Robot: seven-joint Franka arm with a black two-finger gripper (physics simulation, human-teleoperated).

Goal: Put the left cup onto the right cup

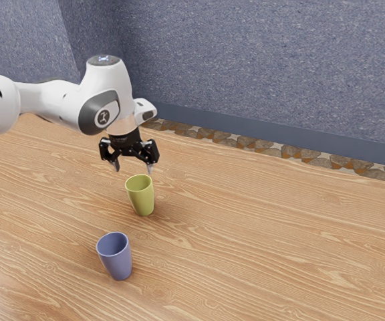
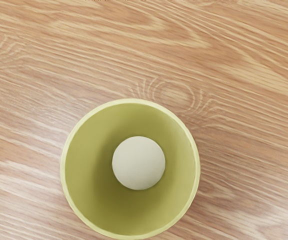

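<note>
Right, the gripper [image 1: 133, 162] hangs just above the green cup [image 1: 140, 194], left of centre in the exterior frame — fingers spread wide, holding nothing, clear of the rim. The wrist camera looks straight down into the cup's mouth, so the hand seems well lined up. The blue cup [image 1: 114, 255] stands apart at lower left on the wooden table [image 1: 279, 234]. I'd call this the approach before the grasp — next comes a straight drop and a pinch on the wall. No readable writing anywhere, just a small emblem [image 1: 103, 117] on the arm [image 1: 52, 100].
</note>
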